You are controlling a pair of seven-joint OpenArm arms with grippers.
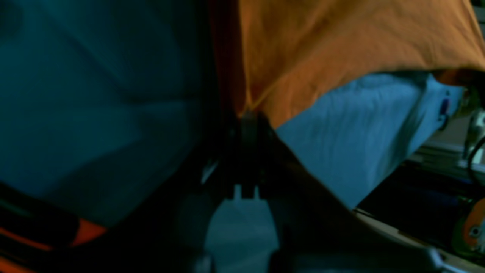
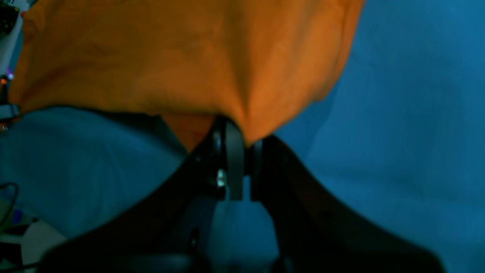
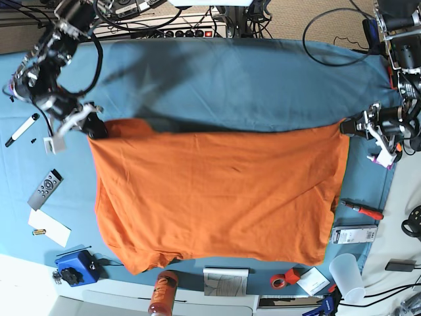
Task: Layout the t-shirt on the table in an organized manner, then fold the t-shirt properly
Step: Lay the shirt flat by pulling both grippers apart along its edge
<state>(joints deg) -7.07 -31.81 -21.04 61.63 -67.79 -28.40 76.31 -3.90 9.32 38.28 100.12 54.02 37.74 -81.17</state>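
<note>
Both the left gripper [image 3: 346, 129] and right gripper [image 3: 99, 133] pinch the shirt [image 3: 217, 191]; best move them together, edge taut, lowering gently.

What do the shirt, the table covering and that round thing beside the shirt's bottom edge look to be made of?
T-shirt: soft matte knit, probably cotton; it drapes and creases loosely.
Table covering: smooth, dull woven-looking cloth, judging by its soft wrinkles; fiber unclear.
Orange-red roll: likely plastic tape, slightly glossy, wound in a ring.
</note>
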